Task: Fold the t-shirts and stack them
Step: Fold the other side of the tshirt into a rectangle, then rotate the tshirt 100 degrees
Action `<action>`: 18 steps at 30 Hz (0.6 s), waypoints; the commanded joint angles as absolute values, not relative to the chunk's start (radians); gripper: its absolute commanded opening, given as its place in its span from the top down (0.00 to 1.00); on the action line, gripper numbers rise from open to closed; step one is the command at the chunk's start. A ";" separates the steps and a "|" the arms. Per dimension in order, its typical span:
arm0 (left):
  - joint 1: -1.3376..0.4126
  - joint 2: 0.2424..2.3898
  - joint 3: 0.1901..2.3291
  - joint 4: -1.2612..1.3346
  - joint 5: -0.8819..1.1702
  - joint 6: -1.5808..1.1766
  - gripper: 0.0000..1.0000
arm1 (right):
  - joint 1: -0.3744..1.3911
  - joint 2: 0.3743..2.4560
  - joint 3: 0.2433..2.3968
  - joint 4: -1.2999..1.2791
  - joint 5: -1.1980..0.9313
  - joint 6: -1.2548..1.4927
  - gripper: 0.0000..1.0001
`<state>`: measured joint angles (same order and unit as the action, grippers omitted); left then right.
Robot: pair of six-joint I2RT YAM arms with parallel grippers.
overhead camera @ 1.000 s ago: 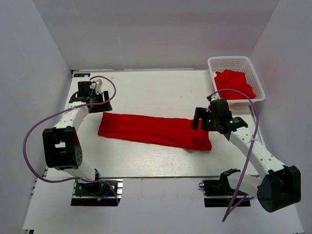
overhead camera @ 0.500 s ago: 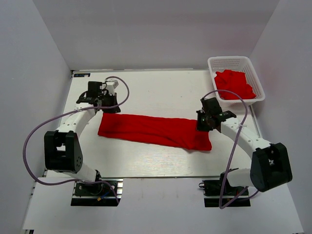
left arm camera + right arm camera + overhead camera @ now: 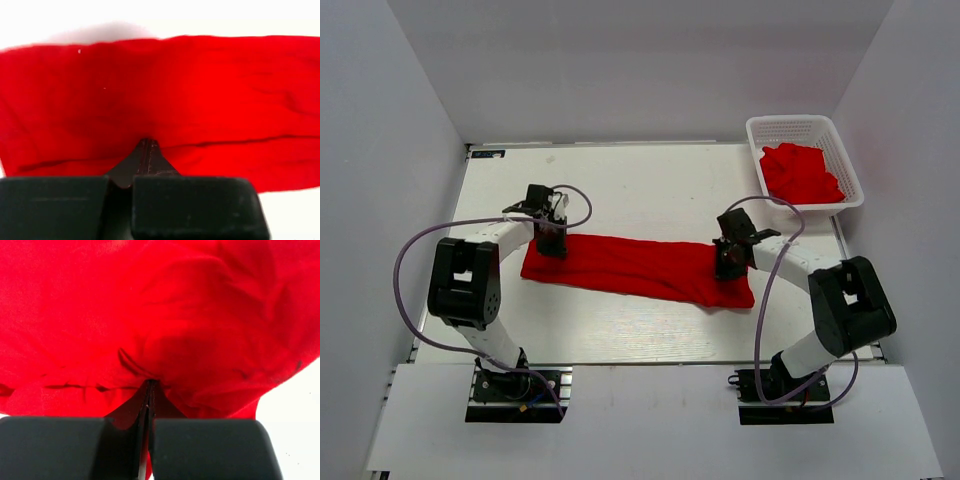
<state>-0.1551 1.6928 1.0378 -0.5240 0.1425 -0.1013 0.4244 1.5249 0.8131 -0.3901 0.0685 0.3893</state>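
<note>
Behind left claw (image 3: 148,145), t-shirt (image 3: 200,90) edge hidden

Leaving open tabletop (image 3: 640,185) behind the folded t-shirt (image 3: 630,265) and along the near strip in front of it, allowing passage from side to side there. Blocking the middle band with the long red cloth itself, the left claw (image 3: 552,243) pinching its left end and the right claw (image 3: 725,266) pinching its right end. Looping purple cables (image 3: 397,290) out beside both arms, narrowing the side lanes. Filling the far right corner with the white basket (image 3: 805,125) of heaped t-shirts (image 3: 800,175) — and hemming everything in with white walls (image 3: 380,150) on three sides.
</note>
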 commanded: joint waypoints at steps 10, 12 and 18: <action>-0.172 1.836 0.994 -0.549 0.061 -0.265 1.00 | 0.434 1.707 0.830 -0.255 0.066 0.416 1.00; -0.172 1.836 0.956 -0.558 0.072 -0.276 1.00 | 0.428 1.739 0.859 -0.247 0.063 0.410 1.00; -0.190 1.732 0.853 -0.624 0.091 -0.354 1.00 | 0.422 1.899 1.131 -0.327 0.051 0.364 1.00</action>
<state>-0.1635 1.6978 0.9634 -0.4820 0.0856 -0.2974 0.4259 1.7782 1.0519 -0.2890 0.0231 0.4042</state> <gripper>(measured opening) 0.022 0.005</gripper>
